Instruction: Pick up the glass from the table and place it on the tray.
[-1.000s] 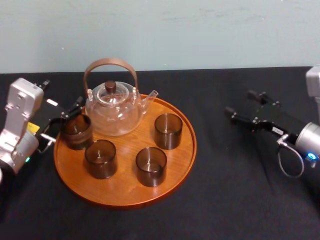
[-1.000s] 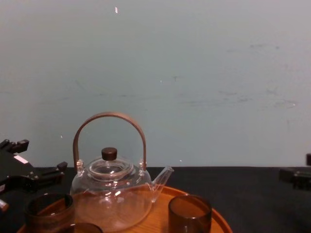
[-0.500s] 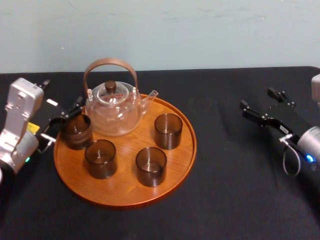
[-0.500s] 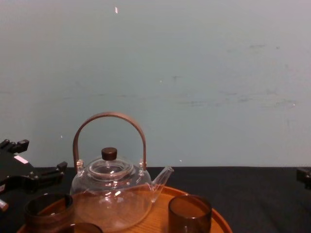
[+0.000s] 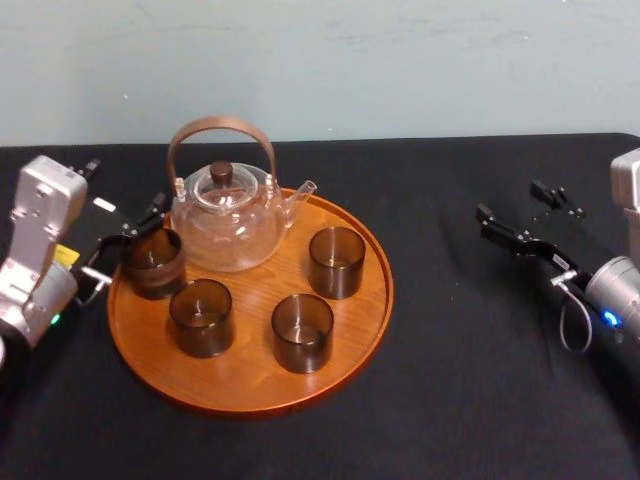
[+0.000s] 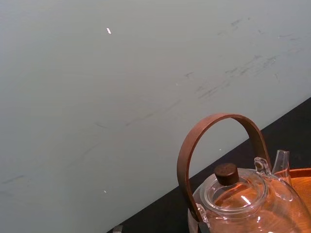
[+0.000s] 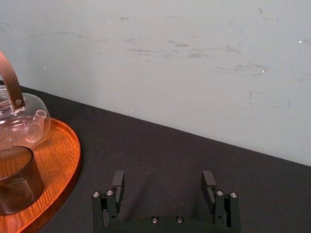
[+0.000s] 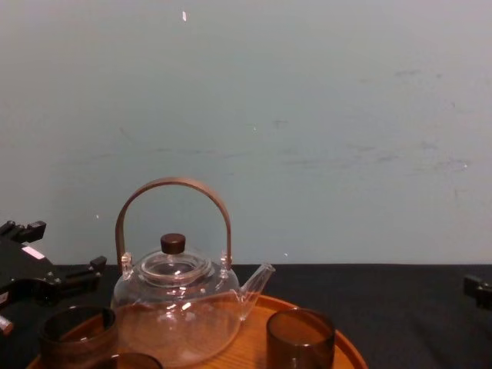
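Note:
The round wooden tray (image 5: 250, 385) carries several smoky brown glasses. One glass (image 5: 152, 262) stands at the tray's left rim, and it shows at the bottom of the chest view too (image 8: 77, 332). My left gripper (image 5: 128, 240) rests at the tray's left edge, open, with this glass right at its fingertips. Other glasses (image 5: 201, 317) (image 5: 302, 332) (image 5: 336, 261) stand in the tray's middle and right. My right gripper (image 5: 512, 202) hovers over the black table far to the tray's right, open and holding nothing (image 7: 163, 178).
A clear glass teapot (image 5: 225, 215) with an arched brown handle stands at the back of the tray, close to the left gripper. The black tablecloth (image 5: 450, 380) runs wide right of the tray. A pale wall (image 8: 307, 115) stands behind the table.
My right gripper has drawn back to the right, away from the tray. The left gripper, the glasses and the teapot have not moved.

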Controlling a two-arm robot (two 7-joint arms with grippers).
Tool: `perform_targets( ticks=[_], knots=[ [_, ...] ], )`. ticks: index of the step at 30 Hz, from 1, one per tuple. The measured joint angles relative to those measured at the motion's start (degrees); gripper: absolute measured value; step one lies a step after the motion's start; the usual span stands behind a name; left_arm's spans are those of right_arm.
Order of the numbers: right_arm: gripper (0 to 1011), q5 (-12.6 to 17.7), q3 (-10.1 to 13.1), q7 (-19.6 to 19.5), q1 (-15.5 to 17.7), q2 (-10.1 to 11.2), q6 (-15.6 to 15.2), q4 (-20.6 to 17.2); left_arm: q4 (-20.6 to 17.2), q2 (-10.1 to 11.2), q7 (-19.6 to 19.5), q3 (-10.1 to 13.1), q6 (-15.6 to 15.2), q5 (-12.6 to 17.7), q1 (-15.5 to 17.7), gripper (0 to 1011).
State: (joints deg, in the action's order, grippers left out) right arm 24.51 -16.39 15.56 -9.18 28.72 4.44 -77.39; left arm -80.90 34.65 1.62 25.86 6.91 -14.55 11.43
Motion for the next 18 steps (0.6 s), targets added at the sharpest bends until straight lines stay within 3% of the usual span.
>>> perform_targets(
  ticks=[18],
  knots=[
    [1002, 0.2, 0.0, 0.0, 0.1, 0.2, 0.0, -0.3, 0.0, 0.0, 0.0, 0.0, 0.0, 0.0, 0.0, 1001]
  ],
)
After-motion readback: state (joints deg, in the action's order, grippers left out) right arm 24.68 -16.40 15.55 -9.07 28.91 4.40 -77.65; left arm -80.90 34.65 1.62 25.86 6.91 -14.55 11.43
